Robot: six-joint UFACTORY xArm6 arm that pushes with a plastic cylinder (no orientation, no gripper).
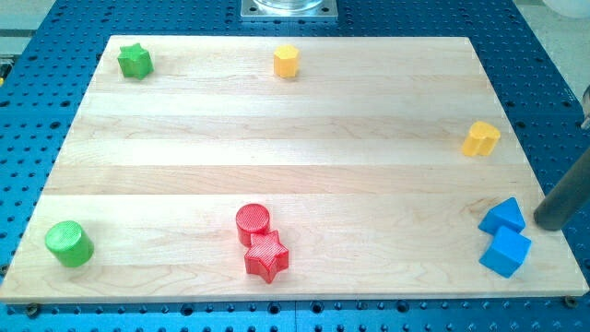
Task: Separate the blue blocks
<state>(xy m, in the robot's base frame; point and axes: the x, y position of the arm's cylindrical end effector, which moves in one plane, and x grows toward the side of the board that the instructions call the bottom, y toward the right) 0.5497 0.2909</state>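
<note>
Two blue blocks sit close together at the board's lower right: a blue triangle-like block (501, 217) above a blue cube (505, 252), nearly touching. My rod comes in from the view's right edge, and my tip (544, 224) is just right of the blue triangle block, above and right of the cube, close to both.
A wooden board (277, 138) on a blue perforated table. A green star (135, 62) at top left, a yellow hexagon (287, 61) at top centre, a yellow heart-like block (480, 139) at right, a green cylinder (69, 243) at bottom left, a red cylinder (253, 223) touching a red star (266, 255) at bottom centre.
</note>
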